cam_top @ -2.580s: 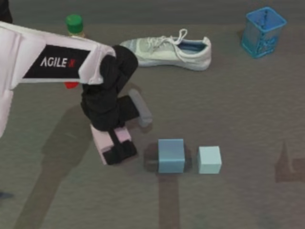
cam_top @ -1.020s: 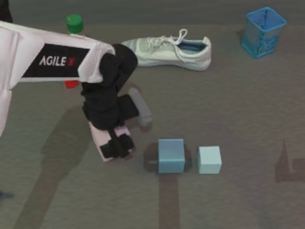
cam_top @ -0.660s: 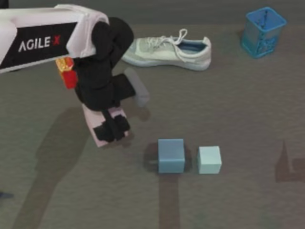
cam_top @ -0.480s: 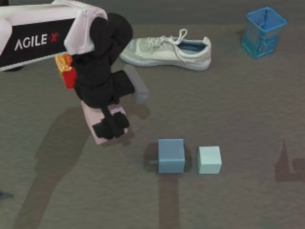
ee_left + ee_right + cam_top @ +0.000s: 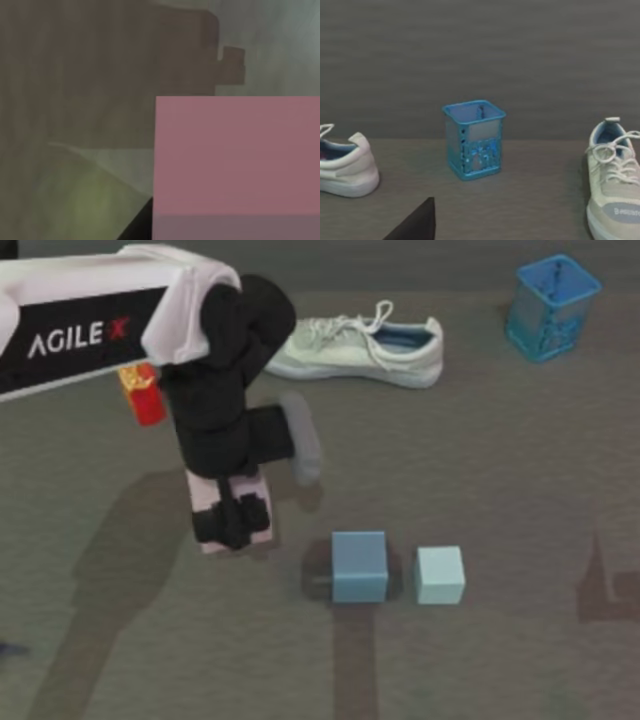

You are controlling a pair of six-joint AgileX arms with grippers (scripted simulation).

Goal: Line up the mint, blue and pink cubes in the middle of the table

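**Three cubes on record: two placed, one in the left gripper**

Three cubes were the subject of my check, and I took items from largest to smallest. The table carried everything, a dark grey-brown surface. My left arm reached in from the top view's left side, its white shell over the rear left of the table. A pale trainer lay at the back near the middle, and a second shoe showed only in the right wrist view. The blue perforated cup stood at the back right corner, well apart from the cubes.

The left gripper was closed on the pink cube, fingers clamped on opposite faces; the left wrist view was filled with the cube's pink face. I could not tell whether the cube touched the table. It sat left of the blue cube, near it but apart. The mint cube stood just beside the blue one on its right, with a narrow gap. A red-labelled bottle showed partly behind the left arm.

My right arm was outside the top view; I could not tell its gripper's state.
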